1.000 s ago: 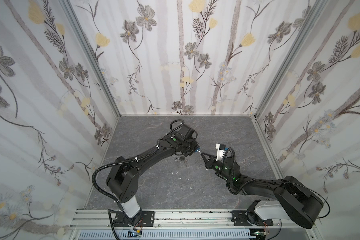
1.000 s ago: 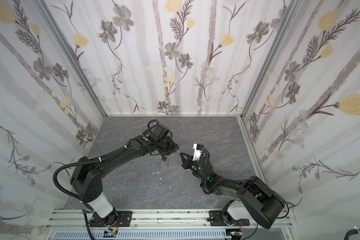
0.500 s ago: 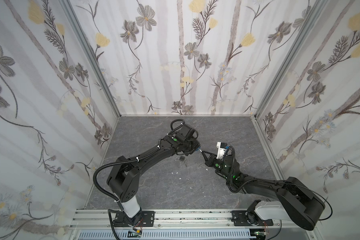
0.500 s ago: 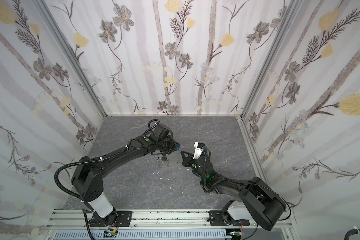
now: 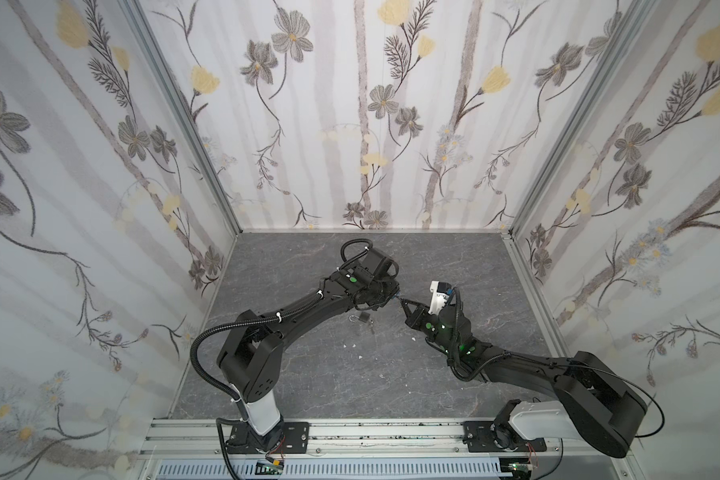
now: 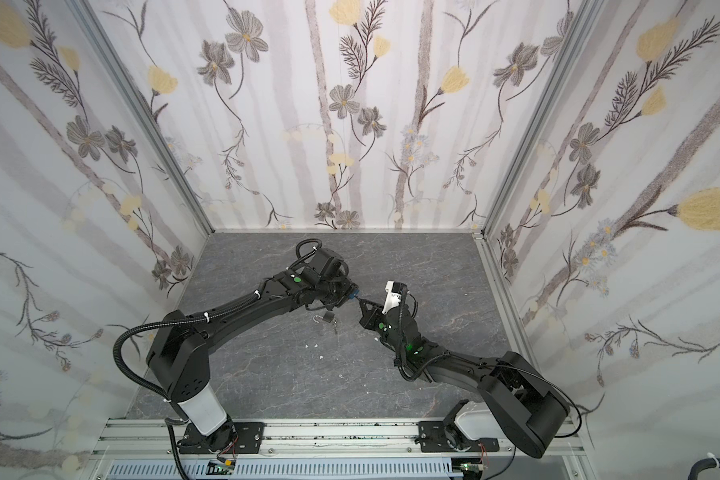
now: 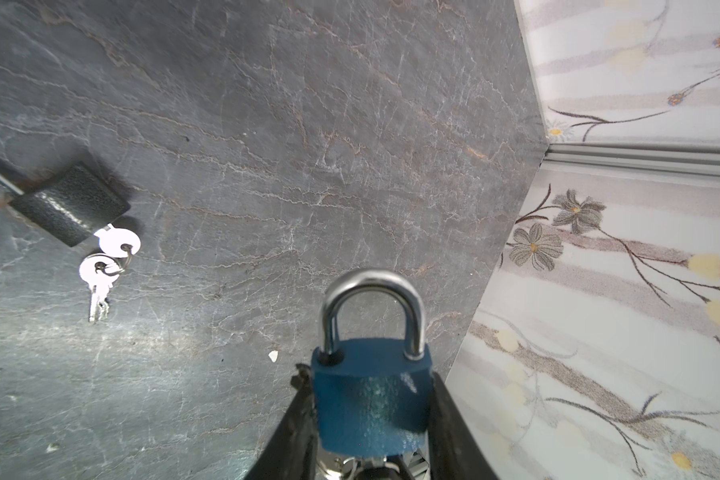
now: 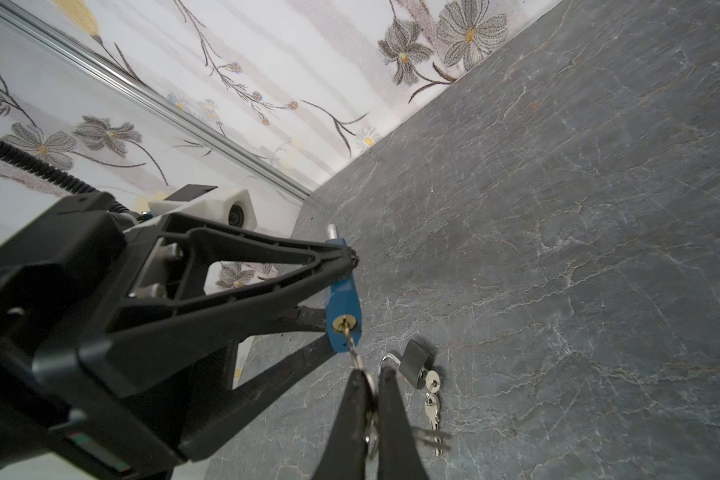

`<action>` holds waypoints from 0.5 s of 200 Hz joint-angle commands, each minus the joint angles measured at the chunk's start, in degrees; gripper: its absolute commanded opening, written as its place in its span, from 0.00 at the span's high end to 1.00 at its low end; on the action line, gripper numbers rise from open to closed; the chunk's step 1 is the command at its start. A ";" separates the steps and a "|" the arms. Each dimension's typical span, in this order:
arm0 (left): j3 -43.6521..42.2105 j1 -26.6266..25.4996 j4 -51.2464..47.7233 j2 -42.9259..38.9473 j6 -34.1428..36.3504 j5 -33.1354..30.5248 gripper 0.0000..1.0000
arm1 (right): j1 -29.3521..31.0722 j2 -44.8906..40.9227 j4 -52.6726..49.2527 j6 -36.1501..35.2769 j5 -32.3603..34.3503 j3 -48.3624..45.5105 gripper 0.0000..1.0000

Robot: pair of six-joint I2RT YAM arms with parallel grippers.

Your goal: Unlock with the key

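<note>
Left hand [image 7: 371, 386] grasps the blue padlock [image 7: 371, 415] with chrome shackle [image 7: 373, 277]. Right hand [image 8: 373, 374] clenches the key [image 8: 352, 347] in its brass keyhole [image 8: 341, 322].

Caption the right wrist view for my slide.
Right hand holds key at keyhole of blue padlock gripped by left hand.

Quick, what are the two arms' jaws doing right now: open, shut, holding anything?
Left gripper: jaws closed on the blue padlock.
Right gripper: jaws shut on the key, whose blade sits in the padlock's keyhole.
</note>
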 commanded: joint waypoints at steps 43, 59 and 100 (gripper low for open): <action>0.63 -1.07 1.77 0.80 -0.84 5.87 0.79 | 1.91 2.07 10.23 2.96 -5.35 3.45 1.00; 0.74 -1.11 1.50 0.93 -0.63 6.04 0.79 | 1.93 1.81 10.05 3.14 -5.75 3.98 1.00; 0.64 -1.21 0.50 1.13 0.03 5.87 0.80 | 1.87 0.84 6.82 3.21 -7.64 6.19 1.00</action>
